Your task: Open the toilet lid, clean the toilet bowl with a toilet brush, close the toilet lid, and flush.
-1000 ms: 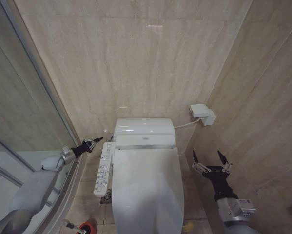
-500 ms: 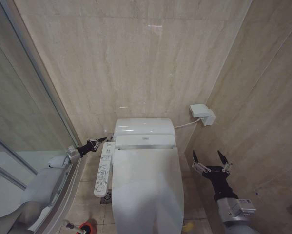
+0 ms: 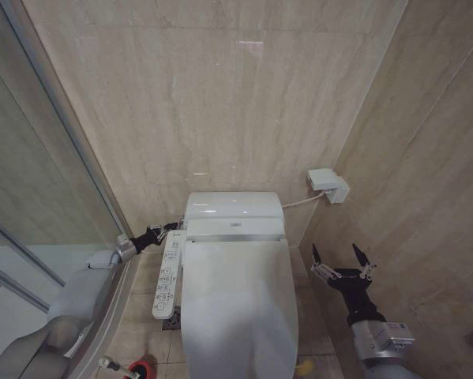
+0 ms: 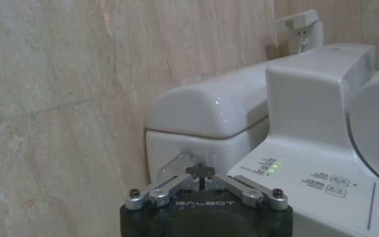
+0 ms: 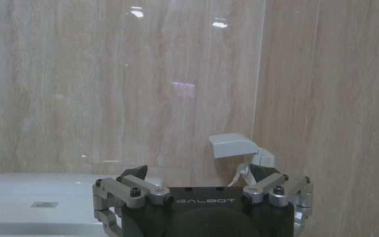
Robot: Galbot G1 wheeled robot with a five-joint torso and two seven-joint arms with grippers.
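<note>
The lid (image 3: 238, 304) is down over the bowl. The left gripper (image 3: 170, 229), pressed together, reaches the toilet's 9 o'clock side by the tank (image 4: 209, 106). The right gripper (image 3: 341, 260) waits spread at 3 o'clock. The brush (image 3: 125, 367) sits on the floor. Flushing looks near.

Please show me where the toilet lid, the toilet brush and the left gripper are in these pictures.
toilet lid (image 3: 238, 304): head view, middle of its smooth closed top.
toilet brush (image 3: 114, 365): head view, its pale handle beside the red holder.
left gripper (image 3: 173, 227): head view, at the fingers' tips, by the toilet's rear left side.
</note>
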